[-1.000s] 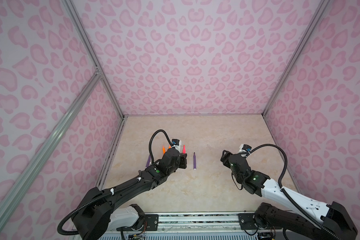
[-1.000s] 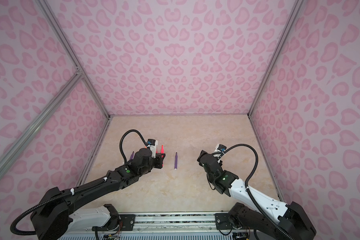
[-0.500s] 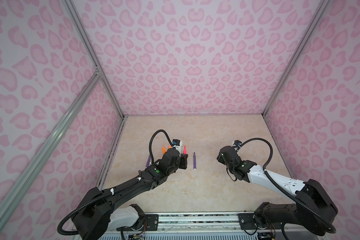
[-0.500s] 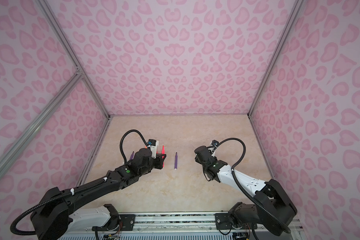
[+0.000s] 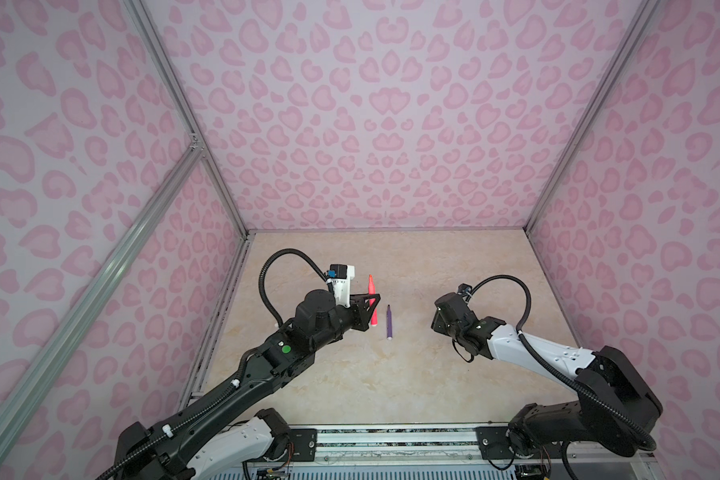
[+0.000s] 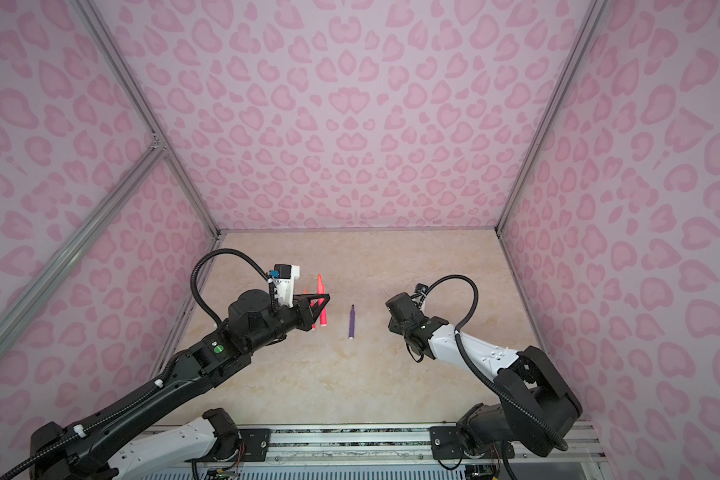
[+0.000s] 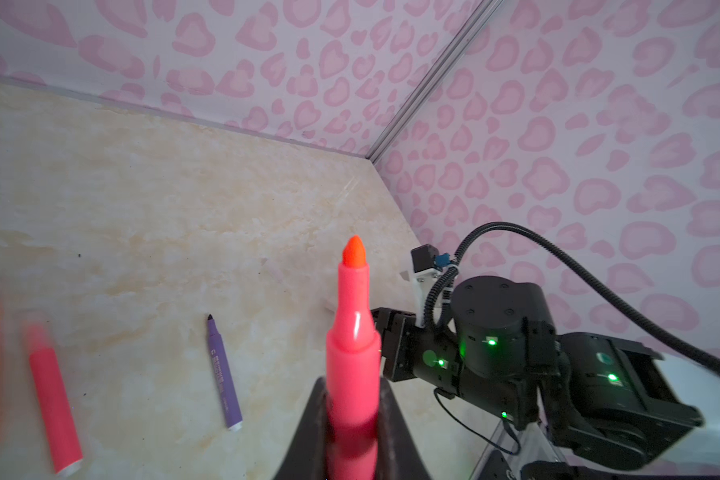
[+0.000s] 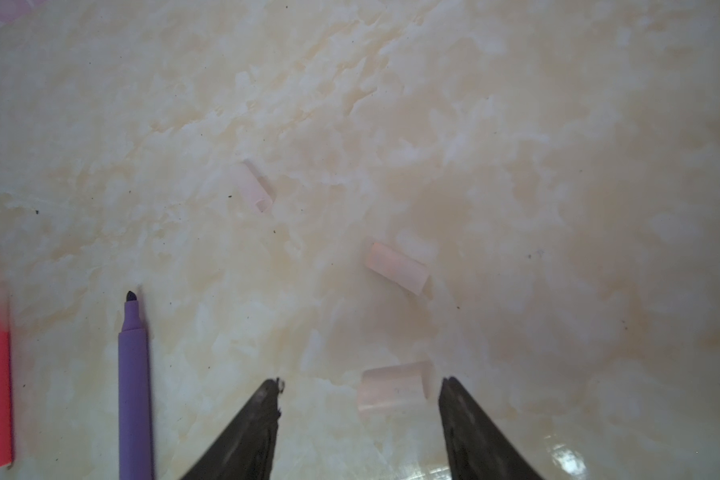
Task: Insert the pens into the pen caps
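Jaws of left gripper (image 7: 352, 386) are clamped on pink-red pen (image 7: 352, 316), held upright, tip up; right gripper (image 8: 360, 382) is spread wide low over counter (image 8: 558, 166), one clear pen cap (image 8: 393, 386) is seen between its jaws, not gripped. Two more caps (image 8: 396, 268) (image 8: 255, 187) and purple pen (image 8: 134, 374) are laid flat nearby.

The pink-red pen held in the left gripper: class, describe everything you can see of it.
The pink-red pen is a slim barrel, plastic by its gloss, stepping in at a shoulder to a narrower neck and a rounded orange-red tip, uncapped. The left gripper is shut on its barrel, the tip sticking out beyond it. In both top views the pen crosses the gripper, tip towards the back wall. Only the gripper touches it; its lower end hangs clear of the table.
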`<state>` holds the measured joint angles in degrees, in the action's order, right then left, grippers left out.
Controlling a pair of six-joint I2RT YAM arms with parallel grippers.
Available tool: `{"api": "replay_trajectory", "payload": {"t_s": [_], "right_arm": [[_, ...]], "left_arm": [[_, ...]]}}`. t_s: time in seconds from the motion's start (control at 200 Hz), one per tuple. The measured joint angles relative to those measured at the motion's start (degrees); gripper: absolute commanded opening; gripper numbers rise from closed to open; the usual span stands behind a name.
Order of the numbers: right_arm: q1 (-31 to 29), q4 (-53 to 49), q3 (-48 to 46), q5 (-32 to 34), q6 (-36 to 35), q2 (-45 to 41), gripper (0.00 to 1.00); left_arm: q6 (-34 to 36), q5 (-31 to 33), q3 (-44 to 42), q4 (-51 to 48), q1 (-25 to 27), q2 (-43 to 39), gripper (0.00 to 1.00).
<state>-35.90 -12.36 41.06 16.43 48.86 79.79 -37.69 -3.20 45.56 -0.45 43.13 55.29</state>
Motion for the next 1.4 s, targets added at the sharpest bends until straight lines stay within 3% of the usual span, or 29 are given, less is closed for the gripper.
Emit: {"api": "replay_trajectory", "payload": {"t_s": [0.285,0.43,0.705,0.92,1.165,1.4], "right_arm": [[0.0,-0.8,-4.2,-0.4,2.7,-2.3,0.62],[0.0,-0.7,-5.6,-0.3,3.2,-3.5,0.62],[0.0,-0.3,-6.0,-0.5,3.5,-2.6,0.61],[-0.8,1.2,-5.0,-0.6,4.1,1.2,0.54],[-0.7,1.3,-0.5,1.6,3.0,9.7,0.61],[-0.3,2.2,-0.4,2.2,-0.3,11.1,0.69]], "left_arm": [[-8.5,-1.2,2.1,-3.0,0.0,4.3,0.02],[-10.2,-3.0,3.1,-4.4,0.1,7.4,0.02],[-10.6,-2.2,3.0,-4.3,0.3,5.0,0.02],[-7.1,1.4,-0.3,-3.7,0.3,6.9,0.02],[0.2,3.6,-4.0,-1.8,0.3,7.5,0.02],[2.3,4.3,-3.9,-0.7,0.3,8.6,0.02]]}}
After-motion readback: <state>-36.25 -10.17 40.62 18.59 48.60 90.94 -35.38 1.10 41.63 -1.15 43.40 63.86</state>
